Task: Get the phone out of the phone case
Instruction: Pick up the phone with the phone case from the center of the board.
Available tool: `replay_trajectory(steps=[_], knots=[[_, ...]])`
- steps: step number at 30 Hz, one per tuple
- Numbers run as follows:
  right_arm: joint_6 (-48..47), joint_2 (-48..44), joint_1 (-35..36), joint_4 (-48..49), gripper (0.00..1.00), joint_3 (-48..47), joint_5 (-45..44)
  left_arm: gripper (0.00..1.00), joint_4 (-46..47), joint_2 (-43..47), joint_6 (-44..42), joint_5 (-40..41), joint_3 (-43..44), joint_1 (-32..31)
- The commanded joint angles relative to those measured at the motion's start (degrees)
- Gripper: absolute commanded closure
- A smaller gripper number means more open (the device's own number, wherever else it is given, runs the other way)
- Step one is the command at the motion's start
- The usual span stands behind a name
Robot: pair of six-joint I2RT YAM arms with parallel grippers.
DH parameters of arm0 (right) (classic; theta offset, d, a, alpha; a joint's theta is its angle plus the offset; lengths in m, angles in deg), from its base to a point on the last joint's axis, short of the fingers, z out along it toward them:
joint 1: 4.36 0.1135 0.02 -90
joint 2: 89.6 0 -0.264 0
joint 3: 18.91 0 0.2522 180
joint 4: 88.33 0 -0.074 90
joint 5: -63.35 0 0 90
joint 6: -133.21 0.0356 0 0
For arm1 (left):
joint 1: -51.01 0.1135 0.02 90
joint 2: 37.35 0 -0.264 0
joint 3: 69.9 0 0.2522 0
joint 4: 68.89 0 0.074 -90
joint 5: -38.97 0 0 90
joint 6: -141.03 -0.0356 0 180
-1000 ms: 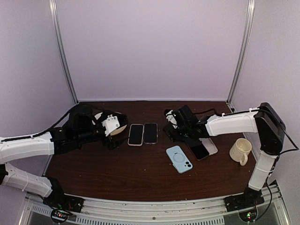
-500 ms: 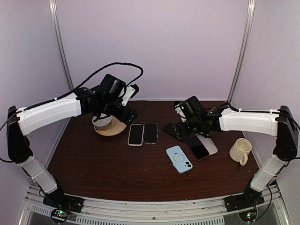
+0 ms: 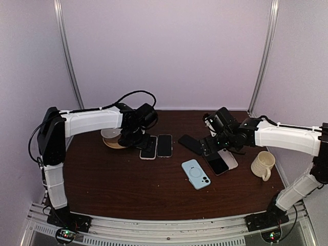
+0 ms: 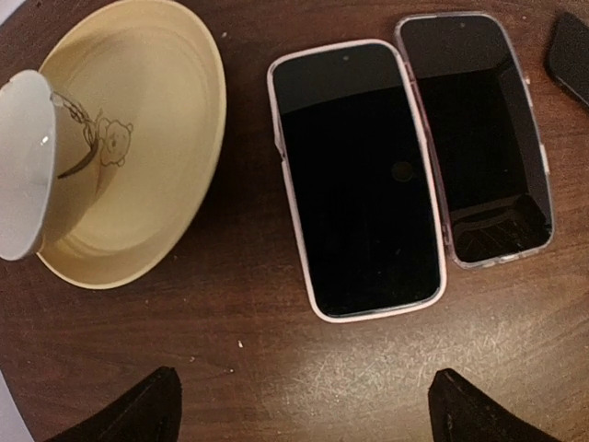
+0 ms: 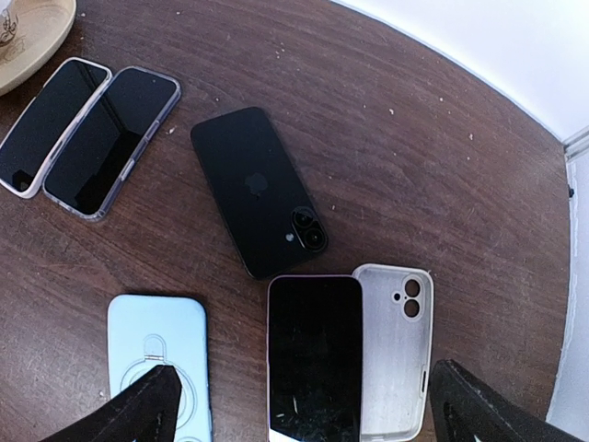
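Observation:
A phone in a pink case (image 4: 359, 180) lies screen up beside a phone in a clear case (image 4: 479, 138). My left gripper (image 4: 308, 414) hovers open just short of the pink-cased phone's near end, holding nothing. From above it hangs by the pair's left side (image 3: 137, 142). A bare black phone (image 5: 262, 189) lies face down. Below it a screen-up phone (image 5: 313, 354) lies beside an empty white case (image 5: 396, 350). My right gripper (image 5: 304, 414) is open and empty above these two, to the right of the black phone (image 3: 190, 144).
A beige saucer (image 4: 138, 138) carrying a white cup (image 4: 28, 166) sits left of the pink-cased phone. A light-blue case with a ring stand (image 3: 196, 174) lies face down at centre. A cream mug (image 3: 263, 165) stands at the right. The back wall is close behind.
My left arm swung up over the saucer, then down to the two cased phones. My right gripper opened wider and drew back right, leaving the black phone lying on the table.

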Motion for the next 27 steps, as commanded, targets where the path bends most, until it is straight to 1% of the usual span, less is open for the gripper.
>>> replay_trajectory(steps=[1, 5, 10, 15, 27], knots=[[2.98, -3.47, -0.5, -2.45, 0.01, 2.02, 1.43, 0.03, -2.96, -3.09, 7.96, -0.61, 3.08, 0.23], [3.25, -5.22, -0.67, -2.63, 0.0, 3.29, 1.8, 0.02, -2.08, -5.86, 8.31, -3.06, 3.57, -0.06], [3.09, -5.68, -0.88, -3.01, 0.01, 3.58, 1.96, 0.02, -1.33, -8.15, 7.8, -3.26, 4.29, -1.19], [3.06, -5.42, -0.94, -2.84, 0.01, 3.63, 2.44, 0.02, 1.85, -8.6, 6.92, -6.09, 2.31, -1.59], [2.99, -4.97, -1.12, -3.14, 0.0, 3.47, 2.82, 0.02, 4.74, -11.85, 7.2, -7.38, 2.63, -1.89]])
